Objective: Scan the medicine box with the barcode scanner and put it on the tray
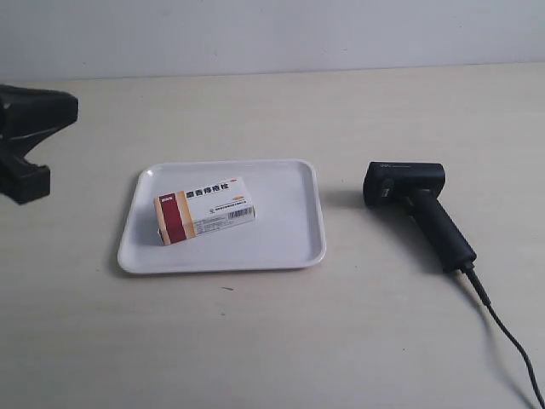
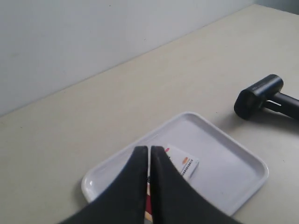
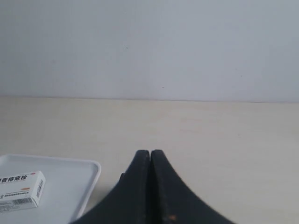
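Observation:
The medicine box (image 1: 204,210) lies flat inside the white tray (image 1: 285,247), its red and tan end toward the tray's left side. On the table to the right of the tray lies the black barcode scanner (image 1: 417,204), held by nothing. My left gripper (image 2: 149,149) is shut and empty, raised to the left of the box (image 2: 185,164) and the tray (image 2: 233,172); the scanner (image 2: 261,95) shows beyond. The right gripper (image 3: 150,152) is also shut and empty, with the box (image 3: 21,189) and tray (image 3: 81,184) off to one side. Its fingers hide the scanner.
The scanner's black cable (image 1: 502,328) trails toward the lower right corner of the exterior view. The arm at the exterior view's left (image 1: 34,128) sits at the frame edge, away from the tray. A pale wall bounds the far edge of the beige table (image 1: 255,341).

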`<state>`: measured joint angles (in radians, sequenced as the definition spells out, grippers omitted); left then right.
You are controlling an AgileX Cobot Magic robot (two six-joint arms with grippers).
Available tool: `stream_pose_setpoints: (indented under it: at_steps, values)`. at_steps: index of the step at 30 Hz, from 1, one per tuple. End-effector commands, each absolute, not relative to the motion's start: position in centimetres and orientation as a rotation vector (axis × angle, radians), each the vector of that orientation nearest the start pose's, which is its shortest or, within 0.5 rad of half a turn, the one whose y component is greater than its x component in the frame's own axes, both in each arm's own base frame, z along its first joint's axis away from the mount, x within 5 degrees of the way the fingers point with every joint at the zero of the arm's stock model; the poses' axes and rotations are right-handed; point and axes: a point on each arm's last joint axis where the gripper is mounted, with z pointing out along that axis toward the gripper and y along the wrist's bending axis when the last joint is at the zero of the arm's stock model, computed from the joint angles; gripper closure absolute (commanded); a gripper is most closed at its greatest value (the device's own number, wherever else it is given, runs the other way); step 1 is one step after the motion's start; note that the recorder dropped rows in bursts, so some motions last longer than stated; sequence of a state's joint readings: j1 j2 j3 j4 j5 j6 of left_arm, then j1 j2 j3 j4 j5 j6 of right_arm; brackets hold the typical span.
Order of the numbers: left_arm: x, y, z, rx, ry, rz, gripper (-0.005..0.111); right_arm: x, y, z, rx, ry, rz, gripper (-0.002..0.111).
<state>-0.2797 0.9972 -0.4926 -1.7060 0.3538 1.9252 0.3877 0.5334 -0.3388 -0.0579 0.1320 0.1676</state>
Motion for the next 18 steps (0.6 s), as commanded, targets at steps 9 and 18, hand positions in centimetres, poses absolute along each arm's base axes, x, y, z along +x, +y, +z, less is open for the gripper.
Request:
stream_pose_setpoints:
  at_steps: [9, 18]
  values:
    - [13.0, -8.1, 27.6, 0.721, 1.631, -0.510, 0.103, 10.2, 4.0, 27.7, -0.243, 1.766, 0.347, 0.107]
    - [12.4, -7.0, 27.4, 0.664, 1.635, -0.412, 0.103, 10.2, 4.0, 27.7, -0.243, 1.766, 0.347, 0.107]
